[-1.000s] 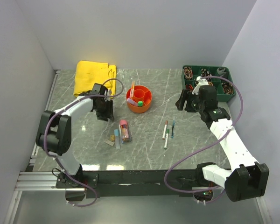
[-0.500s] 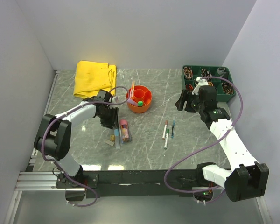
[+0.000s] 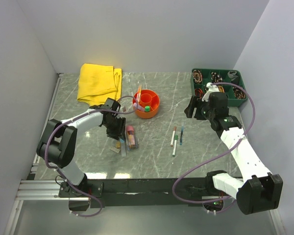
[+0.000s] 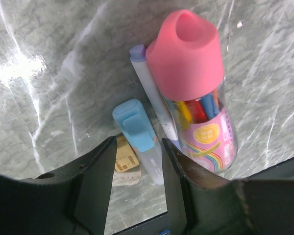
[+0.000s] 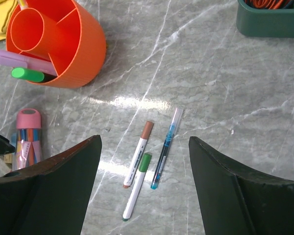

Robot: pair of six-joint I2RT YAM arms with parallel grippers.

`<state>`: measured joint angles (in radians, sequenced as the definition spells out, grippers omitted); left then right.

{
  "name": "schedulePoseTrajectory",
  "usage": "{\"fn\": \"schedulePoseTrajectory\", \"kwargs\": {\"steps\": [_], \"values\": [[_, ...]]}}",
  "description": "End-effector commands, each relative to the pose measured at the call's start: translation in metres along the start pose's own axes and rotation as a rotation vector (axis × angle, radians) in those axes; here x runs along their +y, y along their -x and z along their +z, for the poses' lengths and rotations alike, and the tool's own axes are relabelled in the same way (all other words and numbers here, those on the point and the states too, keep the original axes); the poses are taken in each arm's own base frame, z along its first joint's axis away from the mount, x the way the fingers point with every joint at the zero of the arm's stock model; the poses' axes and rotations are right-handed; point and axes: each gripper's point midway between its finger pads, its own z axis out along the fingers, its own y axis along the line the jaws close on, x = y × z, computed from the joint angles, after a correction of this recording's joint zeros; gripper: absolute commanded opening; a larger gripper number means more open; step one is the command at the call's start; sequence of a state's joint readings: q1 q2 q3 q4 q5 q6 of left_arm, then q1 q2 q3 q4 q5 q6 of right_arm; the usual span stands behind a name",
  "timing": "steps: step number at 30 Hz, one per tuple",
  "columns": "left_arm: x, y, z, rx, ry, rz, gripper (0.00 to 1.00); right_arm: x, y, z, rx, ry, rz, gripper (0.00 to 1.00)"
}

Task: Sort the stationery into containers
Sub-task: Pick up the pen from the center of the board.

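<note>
The orange organiser (image 3: 146, 103) stands mid-table and holds a lilac marker (image 5: 19, 59) and a green-capped one (image 5: 27, 74). My left gripper (image 3: 116, 133) is open and low over a small pile. Its jaws straddle a blue-capped pale marker (image 4: 139, 132), with a tan block (image 4: 125, 159) by the left finger. A lilac stick (image 4: 152, 98) and a pink-capped clear tube (image 4: 196, 93) lie just right of it. My right gripper (image 3: 192, 106) is open and empty, high above a brown-capped marker (image 5: 138, 152), a green-capped marker (image 5: 137, 183) and a blue pen (image 5: 165, 147).
A folded yellow cloth (image 3: 99, 82) lies at the back left. A green compartment tray (image 3: 220, 84) of small parts stands at the back right, its wall showing in the right wrist view (image 5: 269, 22). White walls close in the table on three sides.
My left gripper has moved from beside the yellow cloth toward the near right and down onto the pile by the pink-capped tube. The right arm has barely moved.
</note>
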<state>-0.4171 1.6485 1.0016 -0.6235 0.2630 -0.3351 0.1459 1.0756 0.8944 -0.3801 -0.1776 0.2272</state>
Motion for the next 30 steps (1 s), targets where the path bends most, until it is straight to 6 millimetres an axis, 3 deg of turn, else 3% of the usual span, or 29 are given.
{"fn": "schedulePoseTrajectory", "kwargs": {"steps": [1, 12, 27, 30], "values": [[-0.001, 0.006, 0.004, -0.015, 0.009, 0.013, 0.48, 0.002, 0.013, -0.003, -0.056, 0.010, -0.005, 0.80], [-0.006, 0.005, 0.017, 0.021, 0.020, 0.027, 0.43, 0.000, 0.014, -0.003, -0.057, 0.001, -0.006, 0.80], [0.023, 0.002, 0.027, 0.032, 0.190, 0.012, 0.45, -0.002, 0.008, -0.002, -0.050, 0.005, -0.003, 0.80], [0.029, -0.001, 0.029, 0.034, 0.218, 0.008, 0.41, -0.003, 0.004, -0.002, -0.048, 0.006, -0.001, 0.80]]}}
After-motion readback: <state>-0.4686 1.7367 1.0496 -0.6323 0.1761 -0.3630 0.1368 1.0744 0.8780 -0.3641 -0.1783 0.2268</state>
